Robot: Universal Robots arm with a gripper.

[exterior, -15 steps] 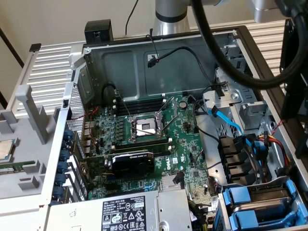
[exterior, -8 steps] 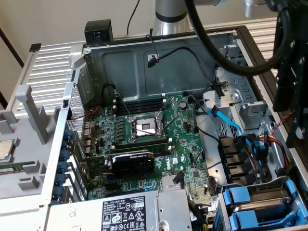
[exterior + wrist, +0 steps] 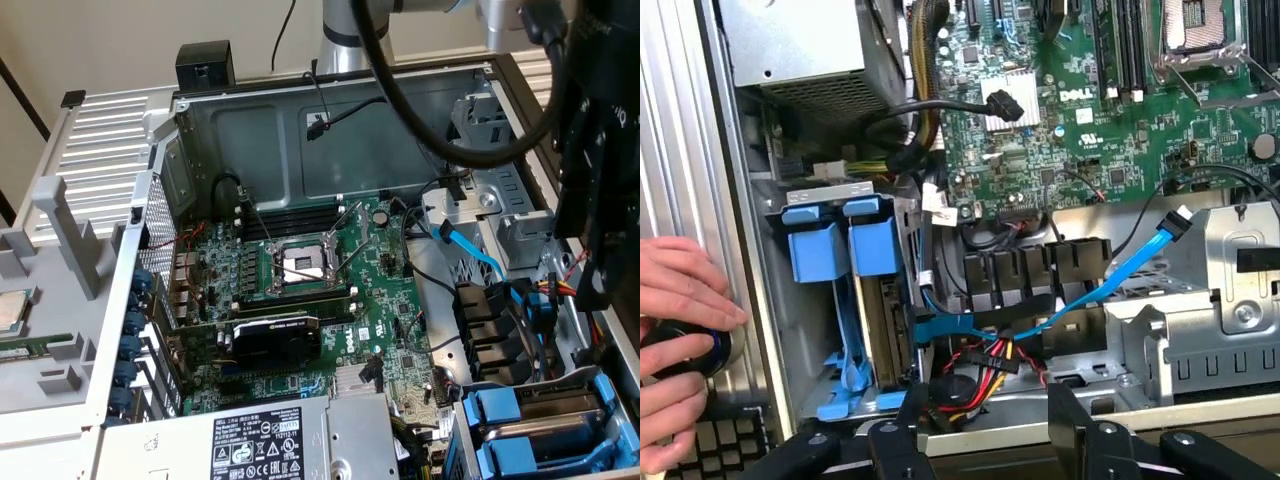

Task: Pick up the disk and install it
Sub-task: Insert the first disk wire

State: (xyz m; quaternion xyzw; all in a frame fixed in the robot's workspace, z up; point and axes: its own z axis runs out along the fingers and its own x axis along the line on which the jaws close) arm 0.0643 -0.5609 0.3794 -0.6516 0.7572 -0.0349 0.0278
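Jaws spread wide and empty, the end effector (image 3: pixel 985 420) hovers above a cable bundle (image 3: pixel 985 355), well apart from the power supply (image 3: pixel 800 40). The disk (image 3: pixel 880 305) stands on edge in its blue carrier in the bay just beside the power supply. It is off to one side of the jaws, its long axis running away from the power supply, crosswise to the finger line.

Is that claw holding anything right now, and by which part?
Nothing is held. The gripper stands open and empty over the computer case, near the blue drive carriers.
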